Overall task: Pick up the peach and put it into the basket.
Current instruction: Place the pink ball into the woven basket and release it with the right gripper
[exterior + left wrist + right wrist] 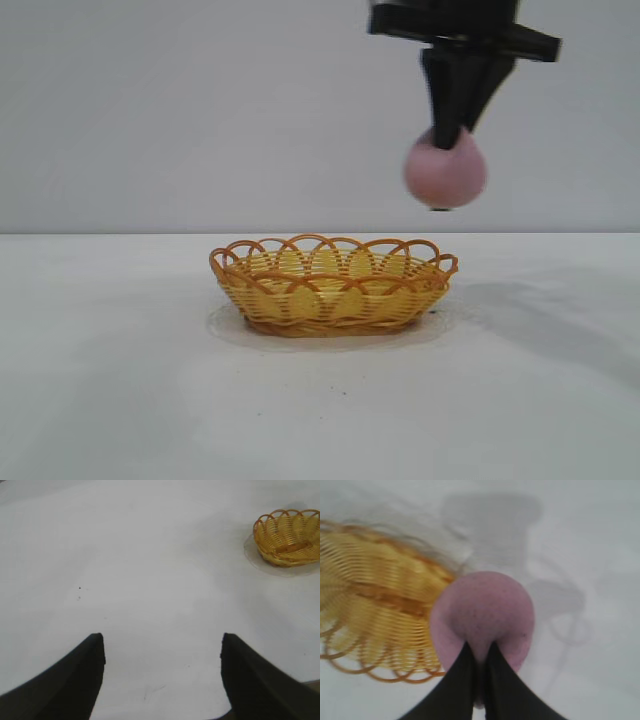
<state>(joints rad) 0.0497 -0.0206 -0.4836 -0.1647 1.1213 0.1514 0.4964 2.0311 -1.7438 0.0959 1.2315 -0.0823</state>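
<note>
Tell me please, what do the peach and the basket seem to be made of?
The peach: probably foam or soft plastic, matte pink with no shine; the right gripper pinches into its top. The basket: woven strands, wicker or plastic imitation, yellow-orange with a slight gloss, visible weave and open loops along the rim. Which of the two, I cannot tell.

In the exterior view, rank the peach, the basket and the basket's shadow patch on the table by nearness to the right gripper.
1. The peach, pinched in the right gripper, above the table.
2. The basket, below and to its left.
3. The shadow patch, on the table around the basket's base.
</note>
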